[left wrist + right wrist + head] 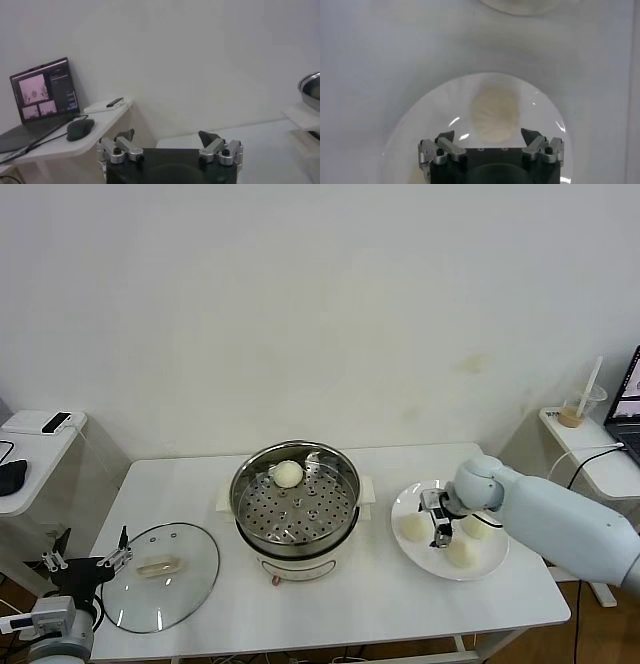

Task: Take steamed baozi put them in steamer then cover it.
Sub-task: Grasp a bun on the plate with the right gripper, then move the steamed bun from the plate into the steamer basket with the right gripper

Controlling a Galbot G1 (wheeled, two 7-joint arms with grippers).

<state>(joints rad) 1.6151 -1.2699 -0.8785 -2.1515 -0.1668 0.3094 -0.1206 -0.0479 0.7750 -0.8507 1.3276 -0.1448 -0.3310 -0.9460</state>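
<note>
The steamer [295, 506] stands mid-table with one steamed baozi [288, 474] on its perforated tray. Three more baozi [413, 527] [475, 526] [461, 553] lie on a white plate [425, 561] to its right. My right gripper [438, 522] hangs low over that plate, open, between the buns. In the right wrist view a baozi [495, 116] lies just ahead of the open right gripper [487, 135], untouched. The cover [160, 576], a glass lid with a cream handle, lies flat on the table's left. My left gripper [85, 559] waits open beside it, and the left wrist view shows the left gripper [167, 136] holding nothing.
A side table at the left carries a laptop [45, 90], a mouse [80, 128] and a phone [56, 422]. Another side table at the right holds a drink cup [578, 409] and a second laptop [630, 399]. The wall rises close behind the table.
</note>
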